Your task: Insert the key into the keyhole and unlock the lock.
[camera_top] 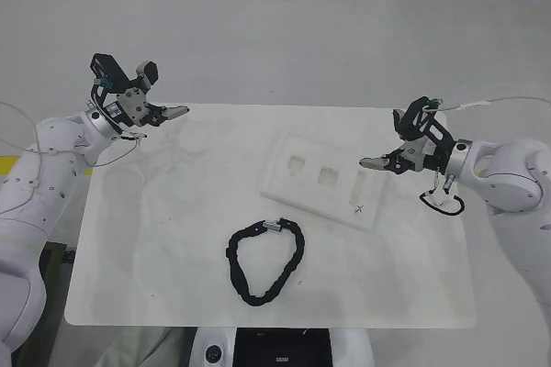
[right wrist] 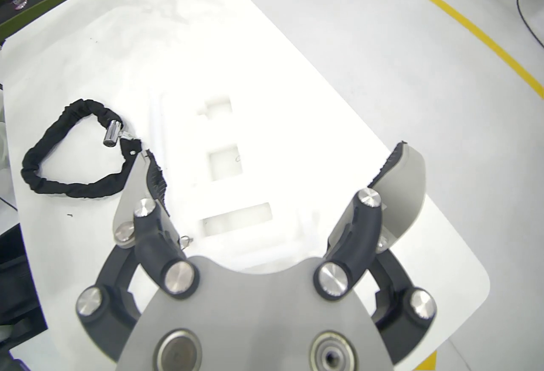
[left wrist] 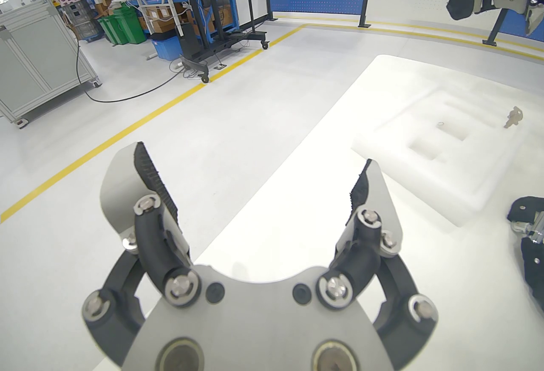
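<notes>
Key [camera_top: 361, 209] lay flat on tray [camera_top: 285, 188], at the tray's near right corner, with nothing touching it. Right claw [camera_top: 387, 140] was wide open and empty. It was held above the table's [camera_top: 165, 229] right side, at the tray's right edge, with its fingers aimed toward the tray. In the right wrist view the right claw [right wrist: 274, 156] spread wide over the tray [right wrist: 221, 185], and the key [right wrist: 185, 239] showed small, just beside one finger. Left claw [camera_top: 163, 92] was also wide open and empty, up over the table's far left corner, well apart from tray and lock. In the left wrist view the left claw [left wrist: 253, 164] gaped over the table edge, with the tray [left wrist: 446, 185] and key [left wrist: 513, 117] farther off. Lock [camera_top: 264, 261], a black-sleeved chain in a closed loop, lay on the table between tray and robot. Its metal cylinder [camera_top: 274, 226] sat on the loop's far side, near the tray's near edge. The right wrist view showed the same lock [right wrist: 72, 160] and cylinder [right wrist: 111, 133].
</notes>
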`<state>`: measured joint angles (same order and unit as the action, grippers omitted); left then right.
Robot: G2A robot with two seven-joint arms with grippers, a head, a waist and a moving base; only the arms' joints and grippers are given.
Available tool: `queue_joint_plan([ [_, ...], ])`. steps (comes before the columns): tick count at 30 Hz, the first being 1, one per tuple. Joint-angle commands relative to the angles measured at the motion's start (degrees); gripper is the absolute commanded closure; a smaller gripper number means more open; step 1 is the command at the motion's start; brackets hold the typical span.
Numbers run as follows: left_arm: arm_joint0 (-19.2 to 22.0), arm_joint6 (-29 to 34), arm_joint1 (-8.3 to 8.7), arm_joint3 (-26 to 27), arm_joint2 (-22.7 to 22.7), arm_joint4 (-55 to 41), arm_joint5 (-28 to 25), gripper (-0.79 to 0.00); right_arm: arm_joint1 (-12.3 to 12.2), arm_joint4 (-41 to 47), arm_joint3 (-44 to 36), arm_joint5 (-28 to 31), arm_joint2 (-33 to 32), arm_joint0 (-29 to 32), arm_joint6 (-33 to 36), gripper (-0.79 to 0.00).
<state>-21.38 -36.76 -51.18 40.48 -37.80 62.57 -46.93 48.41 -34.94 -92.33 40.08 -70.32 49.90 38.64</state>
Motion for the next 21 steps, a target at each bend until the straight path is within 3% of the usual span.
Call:
queue_joint_plan([
  [1,0.0,0.0,0.0,0.0,0.0,0.0,0.0,-0.785,-0.2,1.6,-1.9,-1.0,-0.1,1.3,2.4,-0.785],
  [11,0.0,0.0,0.0,0.0,0.0,0.0,0.0,-0.785,-1.3,9.9,-9.9,-7.1,-1.0,8.3,13.2,-0.785],
  [21,0.0,0.0,0.0,0.0,0.0,0.0,0.0,-0.785,-2.2,9.2,-14.8,-11.6,-2.9,13.1,18.5,-0.785],
])
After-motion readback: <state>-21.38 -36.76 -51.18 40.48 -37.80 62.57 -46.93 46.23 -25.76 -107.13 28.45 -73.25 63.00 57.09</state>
